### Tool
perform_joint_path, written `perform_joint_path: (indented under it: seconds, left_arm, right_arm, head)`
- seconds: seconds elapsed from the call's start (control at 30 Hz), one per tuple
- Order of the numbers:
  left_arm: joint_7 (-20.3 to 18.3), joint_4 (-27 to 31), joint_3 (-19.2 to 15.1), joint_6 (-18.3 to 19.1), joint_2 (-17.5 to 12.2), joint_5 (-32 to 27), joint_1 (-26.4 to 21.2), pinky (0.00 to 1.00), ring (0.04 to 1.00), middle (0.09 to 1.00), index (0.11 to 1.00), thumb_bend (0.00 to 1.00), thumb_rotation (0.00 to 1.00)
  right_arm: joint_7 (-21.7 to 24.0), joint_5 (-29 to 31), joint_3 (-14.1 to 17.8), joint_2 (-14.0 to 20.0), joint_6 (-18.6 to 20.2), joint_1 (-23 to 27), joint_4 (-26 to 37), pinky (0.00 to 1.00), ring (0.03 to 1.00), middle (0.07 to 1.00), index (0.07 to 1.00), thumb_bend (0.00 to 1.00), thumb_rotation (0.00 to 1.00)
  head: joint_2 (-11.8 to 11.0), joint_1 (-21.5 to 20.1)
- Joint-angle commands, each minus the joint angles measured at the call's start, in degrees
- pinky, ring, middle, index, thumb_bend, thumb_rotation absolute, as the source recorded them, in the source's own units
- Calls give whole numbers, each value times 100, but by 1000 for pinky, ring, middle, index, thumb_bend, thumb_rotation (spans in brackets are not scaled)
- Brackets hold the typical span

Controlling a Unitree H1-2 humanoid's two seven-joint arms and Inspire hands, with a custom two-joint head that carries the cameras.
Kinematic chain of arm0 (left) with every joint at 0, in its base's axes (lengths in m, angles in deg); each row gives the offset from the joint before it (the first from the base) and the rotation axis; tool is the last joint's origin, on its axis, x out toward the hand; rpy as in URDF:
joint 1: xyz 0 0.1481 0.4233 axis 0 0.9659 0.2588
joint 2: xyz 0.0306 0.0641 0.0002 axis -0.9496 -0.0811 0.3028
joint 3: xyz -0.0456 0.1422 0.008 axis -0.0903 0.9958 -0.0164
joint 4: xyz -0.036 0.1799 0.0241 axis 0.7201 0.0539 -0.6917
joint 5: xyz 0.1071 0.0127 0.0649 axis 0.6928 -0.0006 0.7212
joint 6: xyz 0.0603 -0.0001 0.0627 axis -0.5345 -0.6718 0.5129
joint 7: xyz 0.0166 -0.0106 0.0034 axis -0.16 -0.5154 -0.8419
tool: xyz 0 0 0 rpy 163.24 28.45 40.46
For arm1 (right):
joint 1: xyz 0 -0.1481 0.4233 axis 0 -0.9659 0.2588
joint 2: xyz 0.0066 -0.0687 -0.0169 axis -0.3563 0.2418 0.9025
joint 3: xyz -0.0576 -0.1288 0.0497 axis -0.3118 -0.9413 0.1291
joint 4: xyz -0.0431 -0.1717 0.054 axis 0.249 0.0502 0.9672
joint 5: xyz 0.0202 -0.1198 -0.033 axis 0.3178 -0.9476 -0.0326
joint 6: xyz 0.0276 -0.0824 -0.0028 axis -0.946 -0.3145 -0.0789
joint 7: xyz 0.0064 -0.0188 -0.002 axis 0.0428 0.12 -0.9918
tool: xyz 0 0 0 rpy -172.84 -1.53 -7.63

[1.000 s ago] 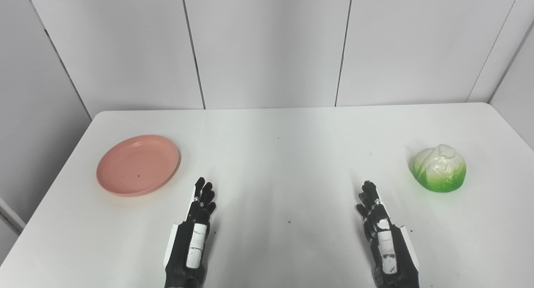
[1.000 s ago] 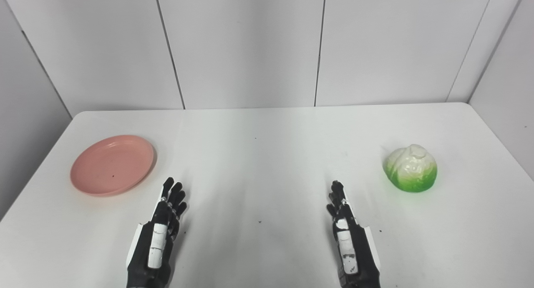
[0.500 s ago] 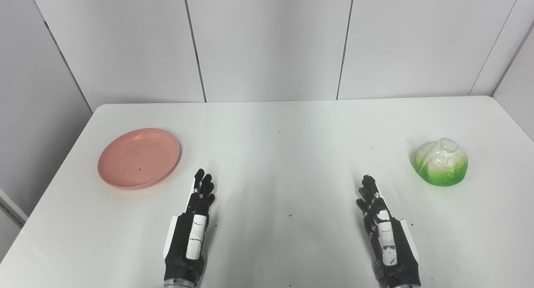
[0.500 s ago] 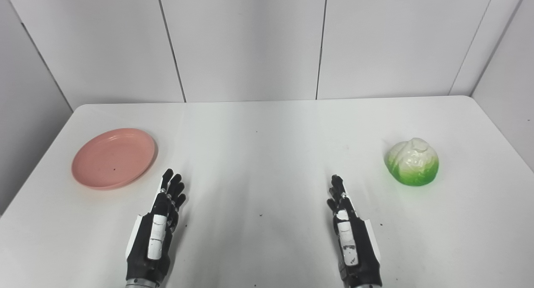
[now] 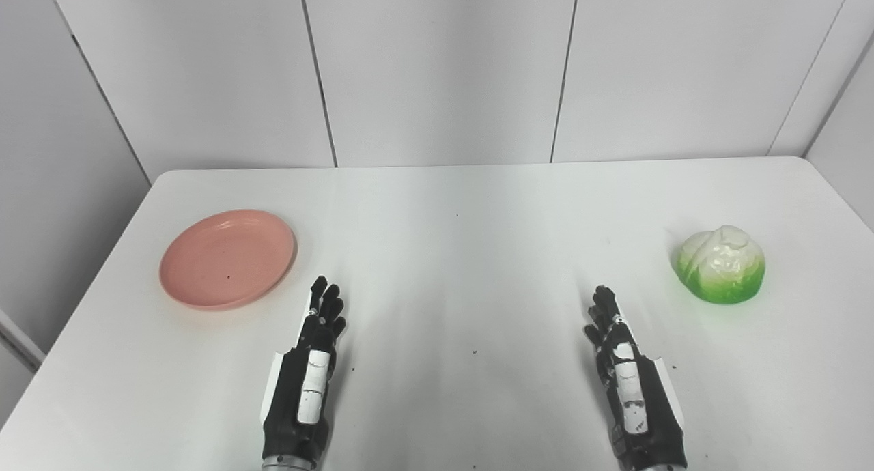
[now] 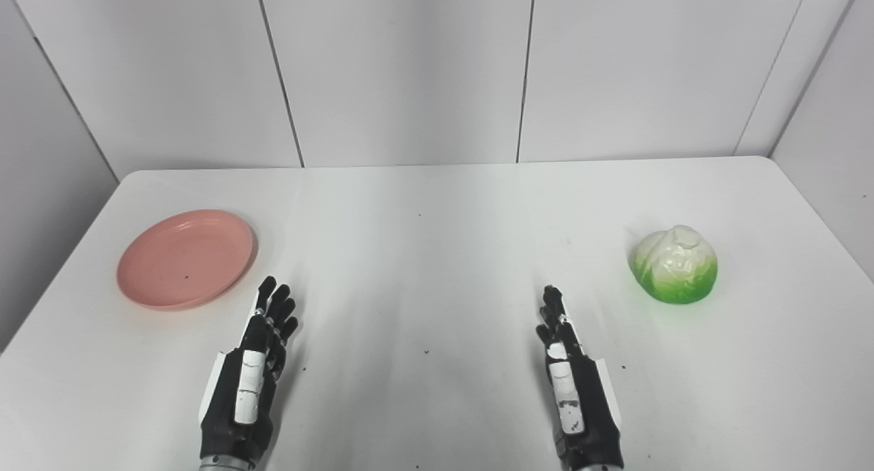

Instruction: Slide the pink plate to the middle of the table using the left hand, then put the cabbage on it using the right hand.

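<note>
- Left hand (image 5: 311, 362): released, fingers stretched and slightly spread, grasping nothing; low over the table (image 5: 450, 252) near its front edge, fingertips aimed at about 12 o'clock.
- Right hand (image 5: 625, 368): likewise released and empty, fingers straight, aimed at about 12 o'clock; apparently waiting.
- Plate (image 5: 227, 258): pink, flat on the table, at about 10 o'clock from the left hand, near but apart from it; the table's middle lies at about 3 o'clock from the plate; round, so no long axis, the oval outline being foreshortening only; hollow facing up.
- Cabbage (image 5: 721, 263): at about 1 o'clock from the right hand, near but apart; domed, white crown up, green base on the table; slightly wider than tall, broad axis running roughly 9 to 3 o'clock.
- Risks, judged: pressing on the near rim could tip the shallow plate instead of sliding it; a push off its centre could spin it or send it toward the left table edge; the rounded cabbage may roll from a loose grasp or off an off-centre plate.
</note>
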Motion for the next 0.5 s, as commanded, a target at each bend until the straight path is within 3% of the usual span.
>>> perform_joint_path:
  seconds: [0.0,0.47]
  left_arm:
    - [-57,59,-13,-253,-252,-21,587,1000,1000,1000,1000,889,937]
    - [-34,-9,-13,-335,-239,18,591,1000,1000,1000,1000,895,942]
  right_arm:
    - [-20,-1,-25,-17,-89,-296,-57,1000,1000,996,969,901,1000]
    - [-53,51,0,-18,-241,-301,-132,1000,1000,1000,972,875,1000]
  head:
    - [-21,13]
    - [-37,31]
